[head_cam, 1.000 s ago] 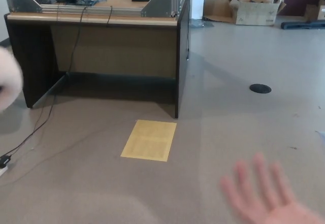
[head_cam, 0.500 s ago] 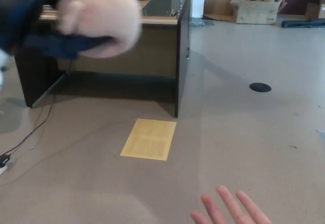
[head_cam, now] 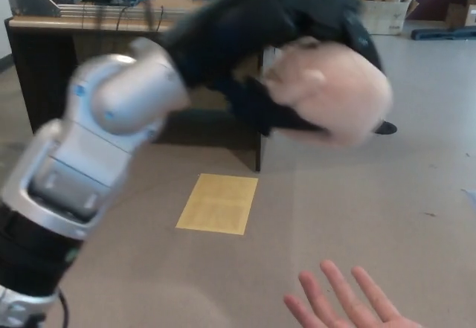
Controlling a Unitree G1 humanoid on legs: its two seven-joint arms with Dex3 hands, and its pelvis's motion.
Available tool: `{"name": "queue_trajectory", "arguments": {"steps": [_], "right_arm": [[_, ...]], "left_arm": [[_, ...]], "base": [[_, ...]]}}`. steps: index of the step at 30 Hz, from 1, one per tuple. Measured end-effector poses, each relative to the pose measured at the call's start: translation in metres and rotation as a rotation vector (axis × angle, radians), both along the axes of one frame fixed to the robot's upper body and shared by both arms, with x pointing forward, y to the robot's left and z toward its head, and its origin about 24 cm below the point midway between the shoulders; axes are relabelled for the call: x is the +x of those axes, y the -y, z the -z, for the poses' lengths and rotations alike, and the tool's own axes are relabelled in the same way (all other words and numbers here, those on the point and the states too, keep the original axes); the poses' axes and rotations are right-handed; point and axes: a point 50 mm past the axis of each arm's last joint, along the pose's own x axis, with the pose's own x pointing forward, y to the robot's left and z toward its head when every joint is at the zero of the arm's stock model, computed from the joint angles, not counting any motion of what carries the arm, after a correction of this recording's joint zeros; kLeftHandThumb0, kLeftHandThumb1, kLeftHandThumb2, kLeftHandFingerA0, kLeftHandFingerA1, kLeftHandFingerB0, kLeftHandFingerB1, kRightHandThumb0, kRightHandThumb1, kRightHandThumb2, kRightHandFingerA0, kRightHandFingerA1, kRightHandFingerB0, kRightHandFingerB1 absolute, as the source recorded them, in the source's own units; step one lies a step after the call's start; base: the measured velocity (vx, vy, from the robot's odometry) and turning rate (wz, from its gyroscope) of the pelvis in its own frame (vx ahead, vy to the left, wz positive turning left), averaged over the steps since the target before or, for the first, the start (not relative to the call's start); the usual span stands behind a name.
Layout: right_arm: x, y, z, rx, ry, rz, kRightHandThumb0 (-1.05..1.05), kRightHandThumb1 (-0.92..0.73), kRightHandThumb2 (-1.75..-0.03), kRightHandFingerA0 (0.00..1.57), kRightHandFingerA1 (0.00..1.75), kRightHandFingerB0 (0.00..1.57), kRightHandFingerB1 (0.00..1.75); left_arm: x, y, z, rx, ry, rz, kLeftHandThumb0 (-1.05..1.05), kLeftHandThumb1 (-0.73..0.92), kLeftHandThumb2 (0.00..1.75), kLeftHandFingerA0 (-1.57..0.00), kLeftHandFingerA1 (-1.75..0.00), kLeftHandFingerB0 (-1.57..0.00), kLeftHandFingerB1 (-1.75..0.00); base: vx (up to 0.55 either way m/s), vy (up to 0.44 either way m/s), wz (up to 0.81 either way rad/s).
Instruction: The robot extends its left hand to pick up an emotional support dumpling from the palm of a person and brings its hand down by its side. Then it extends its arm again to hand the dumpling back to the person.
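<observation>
Grey-beige floor [head_cam: 387, 216], dark wooden desk [head_cam: 44, 60], yellow sheet [head_cam: 218, 204] on floor, cardboard box [head_cam: 387, 12] behind

Silver-grey rounded forearm [head_cam: 97, 142], black robot hand [head_cam: 297, 45], thick fingers

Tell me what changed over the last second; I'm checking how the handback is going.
The left hand, shut on the dumpling, swung in from the picture's left edge and across to upper centre-right, above the person's open palm. The forearm now fills the left side. The palm drew back lower in the frame but stays open. The desk and the yellow sheet are unchanged.
</observation>
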Motion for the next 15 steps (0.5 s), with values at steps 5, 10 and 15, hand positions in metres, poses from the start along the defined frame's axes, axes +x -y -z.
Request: {"name": "queue_trajectory", "arguments": {"steps": [5, 10, 15], "right_arm": [[0.001, 0.000, -0.001, -0.001, 0.005, -0.002, -0.38, -0.60, -0.58, 0.82, 0.51, 0.60, 0.41], [0.006, -0.001, -0.005, -0.004, 0.013, -0.008, -0.38, -0.59, -0.58, 0.80, 0.51, 0.61, 0.41], [0.009, -0.004, -0.007, -0.010, 0.017, -0.022, -0.38, -0.60, -0.58, 0.82, 0.51, 0.62, 0.41]], "left_arm": [[-0.006, 0.023, 0.012, 0.072, -0.009, 0.034, -0.17, 0.73, 0.68, -0.83, -1.67, -0.83, -1.11], [-0.008, 0.040, 0.020, 0.123, -0.028, 0.056, -0.16, 0.63, 0.81, -1.05, -1.63, -0.84, -1.31], [-0.009, 0.049, 0.026, 0.156, -0.041, 0.064, -0.18, 0.68, 0.75, -0.82, -1.72, -0.79, -1.34]], "base": [[0.00, 0.000, 0.00], [0.00, 0.000, 0.00], [0.00, 0.000, 0.00]]}}
